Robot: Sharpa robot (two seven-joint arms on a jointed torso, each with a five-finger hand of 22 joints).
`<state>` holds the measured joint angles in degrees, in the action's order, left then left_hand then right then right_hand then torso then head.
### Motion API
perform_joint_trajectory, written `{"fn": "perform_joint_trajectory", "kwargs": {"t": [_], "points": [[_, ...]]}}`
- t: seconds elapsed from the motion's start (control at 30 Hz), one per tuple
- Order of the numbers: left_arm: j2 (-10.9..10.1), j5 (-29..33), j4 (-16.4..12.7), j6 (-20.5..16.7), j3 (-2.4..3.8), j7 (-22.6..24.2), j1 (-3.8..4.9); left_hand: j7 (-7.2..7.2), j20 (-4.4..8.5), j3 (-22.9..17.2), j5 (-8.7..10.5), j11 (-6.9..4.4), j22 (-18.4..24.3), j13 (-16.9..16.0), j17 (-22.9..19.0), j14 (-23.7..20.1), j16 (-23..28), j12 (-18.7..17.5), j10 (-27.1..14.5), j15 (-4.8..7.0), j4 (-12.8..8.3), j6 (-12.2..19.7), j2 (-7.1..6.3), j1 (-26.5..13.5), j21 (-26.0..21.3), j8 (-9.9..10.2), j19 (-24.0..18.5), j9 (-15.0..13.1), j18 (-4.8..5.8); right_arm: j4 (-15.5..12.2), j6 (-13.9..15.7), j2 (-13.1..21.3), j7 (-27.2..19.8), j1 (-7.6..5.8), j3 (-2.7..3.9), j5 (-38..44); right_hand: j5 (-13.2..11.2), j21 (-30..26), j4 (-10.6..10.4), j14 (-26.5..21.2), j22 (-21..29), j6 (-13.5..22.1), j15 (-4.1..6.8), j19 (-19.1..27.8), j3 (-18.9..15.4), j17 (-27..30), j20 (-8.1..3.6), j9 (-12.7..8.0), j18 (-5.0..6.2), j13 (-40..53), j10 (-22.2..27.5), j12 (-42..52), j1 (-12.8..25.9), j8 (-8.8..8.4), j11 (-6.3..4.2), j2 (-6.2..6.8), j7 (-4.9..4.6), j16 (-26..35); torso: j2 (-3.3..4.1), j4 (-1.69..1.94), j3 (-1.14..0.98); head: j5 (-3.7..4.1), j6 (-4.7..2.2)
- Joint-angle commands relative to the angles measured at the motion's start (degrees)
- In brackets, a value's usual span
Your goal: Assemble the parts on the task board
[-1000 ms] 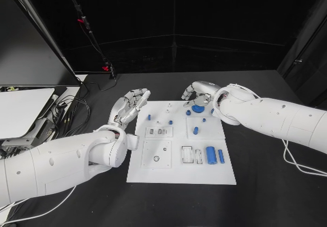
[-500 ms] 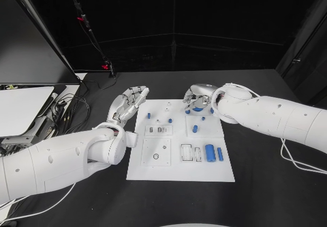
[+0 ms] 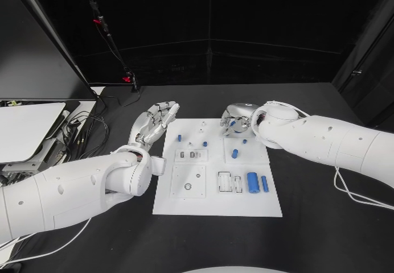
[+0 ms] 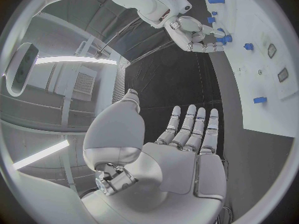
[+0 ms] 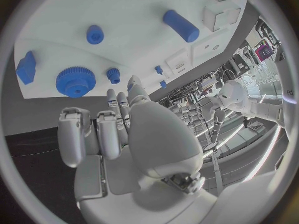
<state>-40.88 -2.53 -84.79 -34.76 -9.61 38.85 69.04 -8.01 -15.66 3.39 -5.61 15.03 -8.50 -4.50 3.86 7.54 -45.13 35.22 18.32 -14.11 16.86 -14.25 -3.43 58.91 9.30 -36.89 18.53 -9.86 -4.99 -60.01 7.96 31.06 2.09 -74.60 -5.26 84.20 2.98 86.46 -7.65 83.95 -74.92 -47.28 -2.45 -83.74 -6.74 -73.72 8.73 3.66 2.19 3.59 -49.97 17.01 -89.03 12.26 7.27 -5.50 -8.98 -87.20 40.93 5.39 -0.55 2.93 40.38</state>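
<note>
Left hand (image 3: pixel 156 126) sat flat just off the task board's (image 3: pixel 217 205) left edge, over the black surface (image 3: pixel 328 227). Its fingers (image 4: pixel 190 129) were straight, close together, nothing held; the left wrist view showed them extended over bare surface beside the board.

Right hand (image 3: pixel 236 120) hung over the board's far edge, right of middle. Its fingers (image 5: pixel 93 129) were curled in; right wrist view showed no part in them. Just beyond the fingertips a blue gear (image 5: pixel 76 80) lay on the board, with a small blue peg (image 5: pixel 113 75) beside it. Couldn't tell if any fingertip touched either.

Board was a white plate mid-surface, long side running near to far. Near right: a fat blue cylinder (image 3: pixel 253 183) and a thin blue pin (image 3: pixel 264 182) lay side by side next to a rectangular slot (image 3: pixel 225 182). Near left: a square recess with a small hole (image 3: pixel 188 187). Middle: a short blue cylinder (image 3: pixel 235 153). Far left: small blue pegs (image 3: pixel 178 138) stood upright.

Off the surface's left edge: a white panel (image 3: pixel 24 128) and loose cables (image 3: pixel 86 133). Black curtain (image 3: pixel 246 40) behind the far edge.
</note>
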Motion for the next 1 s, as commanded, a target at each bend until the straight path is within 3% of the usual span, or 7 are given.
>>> {"fn": "perform_joint_trajectory", "kwargs": {"t": [0.03, 1.0], "points": [[0.06, -0.41, 0.0, 0.61, 0.06, 18.53, 0.12, -9.02, -0.33, -0.35, 0.09, 0.01, -0.07, 0.07, -0.07, 0.09, -0.37, 0.37, 0.14, -0.15, 0.14, -0.41, 0.58, -0.19, 0.36, -0.21, 0.01, 0.08, -0.74, 0.34, -1.01, -0.4, 1.64, 0.11, 0.04, 2.2, -0.23, -0.35, 0.06, 3.02, -5.2, -0.53, -0.13, 0.18, 0.46, 0.06, 0.12, 0.09, 0.19, -0.04, -0.31, -0.39, -0.68, -0.44, -0.2, 0.13, -0.05, 0.39, -0.1, 0.02, 0.06, 0.07, 0.1], [0.16, -0.41, 0.39, 0.82, 0.04, 18.07, 0.12, -9.03, -0.42, -0.61, -0.33, 0.03, -0.06, 0.27, -0.08, 0.03, -0.47, 0.55, 0.08, -0.2, 0.1, -0.37, 1.27, 0.09, 0.4, -0.38, -0.26, 0.42, -0.79, 1.92, -2.23, -1.59, 4.35, 1.01, 0.05, 3.5, -0.19, -0.4, -0.1, 3.1, -5.25, -2.22, -0.14, 0.14, 2.48, -0.02, 0.11, 0.15, 0.18, -0.02, -3.01, -1.66, -2.28, -1.99, -0.22, -1.07, 0.68, 0.43, -0.43, 0.08, 0.17, 0.2, 0.67]]}}
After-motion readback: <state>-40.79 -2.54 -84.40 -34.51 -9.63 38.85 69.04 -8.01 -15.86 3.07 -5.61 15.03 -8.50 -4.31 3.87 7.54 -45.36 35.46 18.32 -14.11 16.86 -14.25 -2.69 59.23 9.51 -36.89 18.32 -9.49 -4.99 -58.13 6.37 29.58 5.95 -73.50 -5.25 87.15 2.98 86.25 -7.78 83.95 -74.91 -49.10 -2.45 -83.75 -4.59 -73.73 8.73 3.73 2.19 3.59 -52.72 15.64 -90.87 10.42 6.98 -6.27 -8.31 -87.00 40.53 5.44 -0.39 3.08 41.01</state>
